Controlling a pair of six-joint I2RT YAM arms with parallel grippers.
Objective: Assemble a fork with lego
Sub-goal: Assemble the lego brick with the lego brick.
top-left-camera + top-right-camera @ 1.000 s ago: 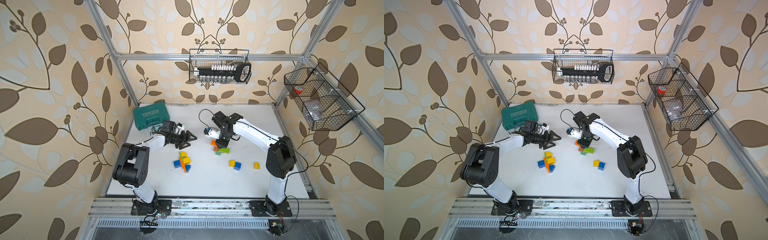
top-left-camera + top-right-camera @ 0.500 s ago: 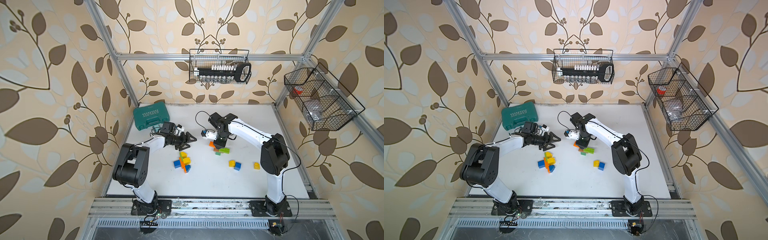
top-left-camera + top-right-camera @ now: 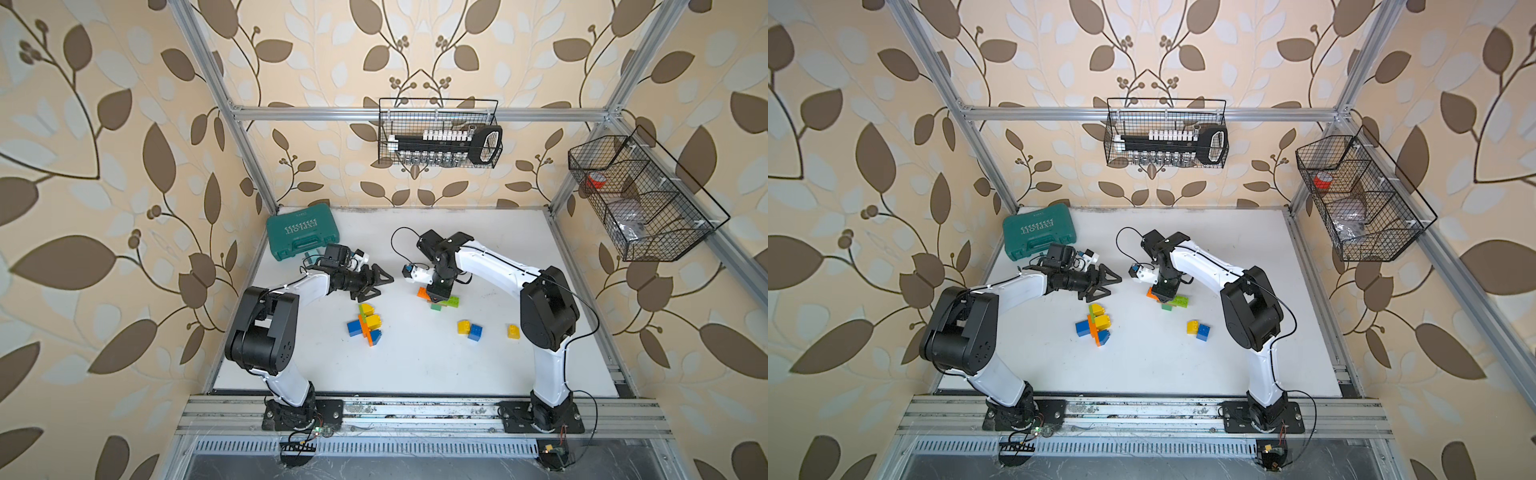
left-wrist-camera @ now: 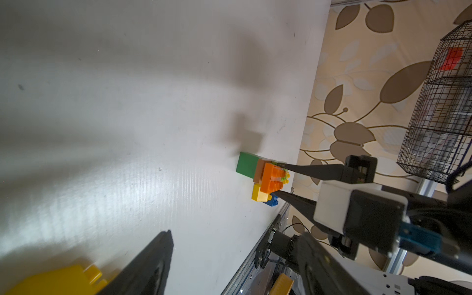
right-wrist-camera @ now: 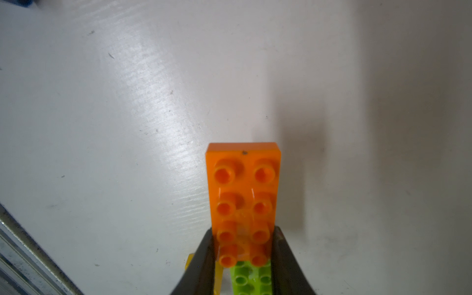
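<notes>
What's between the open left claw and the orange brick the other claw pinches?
Nothing: only bare white table lies between the left gripper and the orange brick that the right gripper pinches, seen in both top views and the left wrist view.

Left tool (image 3: 379,286) agape, right tool (image 3: 439,296) clamped.

The teal case (image 3: 302,235) reads "EXPLOIT", seen upside down.
</notes>
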